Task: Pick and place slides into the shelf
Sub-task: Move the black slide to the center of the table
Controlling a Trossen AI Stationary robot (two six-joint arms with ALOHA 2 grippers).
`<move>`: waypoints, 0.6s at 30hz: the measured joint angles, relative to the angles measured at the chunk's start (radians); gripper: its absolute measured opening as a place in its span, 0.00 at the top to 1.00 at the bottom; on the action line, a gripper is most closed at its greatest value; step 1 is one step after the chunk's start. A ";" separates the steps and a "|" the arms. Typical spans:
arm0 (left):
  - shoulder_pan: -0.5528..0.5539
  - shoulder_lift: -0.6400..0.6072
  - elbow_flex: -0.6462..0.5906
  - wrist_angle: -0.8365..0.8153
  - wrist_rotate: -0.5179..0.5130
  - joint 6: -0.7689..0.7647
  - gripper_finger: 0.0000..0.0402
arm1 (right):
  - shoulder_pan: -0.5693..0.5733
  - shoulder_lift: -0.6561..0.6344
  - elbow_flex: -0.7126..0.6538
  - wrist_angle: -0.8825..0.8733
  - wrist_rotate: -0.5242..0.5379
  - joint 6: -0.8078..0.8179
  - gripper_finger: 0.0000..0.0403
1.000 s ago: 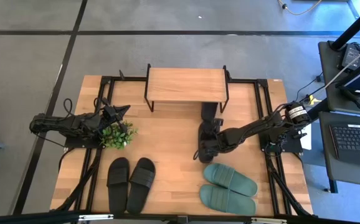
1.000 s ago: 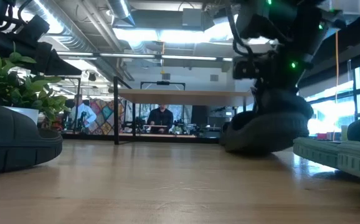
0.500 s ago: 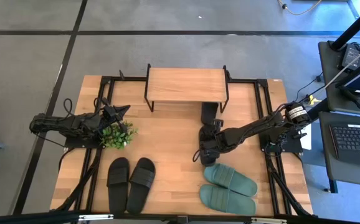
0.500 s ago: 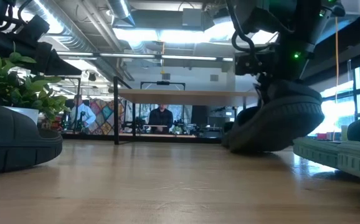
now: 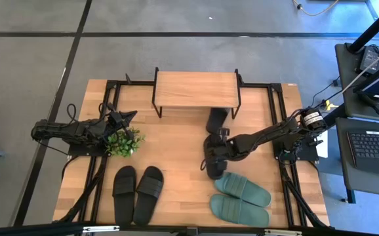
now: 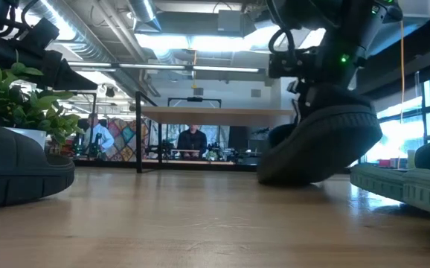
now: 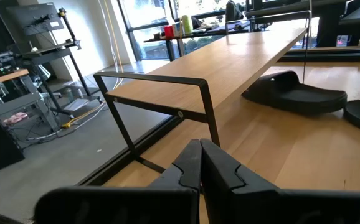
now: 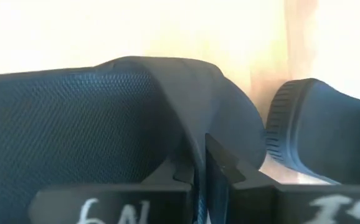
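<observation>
Slides lie in several places on the counter [image 5: 176, 141]. One black slide [image 5: 210, 157] sits near the counter's middle, in front of the shelf [image 5: 196, 90], and the right pincer [image 5: 216, 155] is clamped on its strap; the right wrist view shows the two dark fingers pressed together on the strap's edge. In the low view this slide [image 6: 315, 145] is tilted, one end raised off the wood and the other apparently touching it, though the contact is hard to make out. A second black slide [image 5: 216, 119] lies just behind it, partly under the shelf's right front corner. The black pair [image 5: 137, 190] lies side by side near the counter's front edge, left of centre, and the sage-green pair [image 5: 240, 198] lies near the front right corner, just beside the gripped slide.

The shelf stands at the middle of the counter's back edge, its plank top bare.

The left pincer [image 5: 125, 118] waits by the left edge, just behind a small green plant [image 5: 124, 142], with its fingers together and nothing between them, as the left wrist view shows.
</observation>
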 joint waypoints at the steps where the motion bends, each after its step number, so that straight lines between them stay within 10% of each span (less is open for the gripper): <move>1: 0.000 0.000 0.000 0.000 0.000 0.000 1.00 | 0.000 0.000 0.007 -0.003 -0.010 -0.005 0.97; 18: 0.000 0.000 0.000 0.000 0.000 0.002 1.00 | -0.020 0.000 0.057 0.250 -0.017 -0.409 0.97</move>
